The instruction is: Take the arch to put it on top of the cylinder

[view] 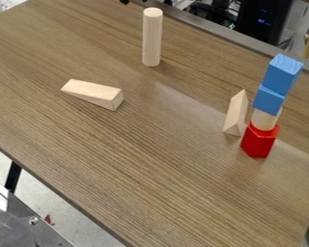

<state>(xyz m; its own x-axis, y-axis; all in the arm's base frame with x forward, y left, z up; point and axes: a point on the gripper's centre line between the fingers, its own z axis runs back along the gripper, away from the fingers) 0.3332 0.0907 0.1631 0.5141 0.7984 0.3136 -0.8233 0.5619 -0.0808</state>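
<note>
Checking hazards: tall cylinder looks easy to tip, arch not identified

Clock positions taken from mid-tabletop, twelve at the far edge.

Just past three: red base (259, 143), bearing a pale round piece (265, 120), lower blue block (269, 100) and upper blue block (283, 73), which leans towards two. Stack upright but narrow; joints look uneven. Likely failure: arm or carried block brushes it on the way past, stack falls.

Three: triangular wooden block (235, 115), lying just beside the stack. A grasp here leaves little side room; cause of trouble would be contact with the red base.

Ten: tapered wooden block (89, 90), flat on the table (150, 183), well apart from the rest. Sloping faces could slip out of a pinch or turn in it.

Arch: cannot tell which block is meant; neither wooden block has a visible cut-out. Risk: wrong piece taken.

Twelve: cylinder (152, 38), standing on end, top free. Tall on a small footprint, so a sideways nudge or early lowering would probably topple it. Off-centre release would let the arch slide off.

Gripper state: partly open; cannot tell whether pinching anything.
</note>
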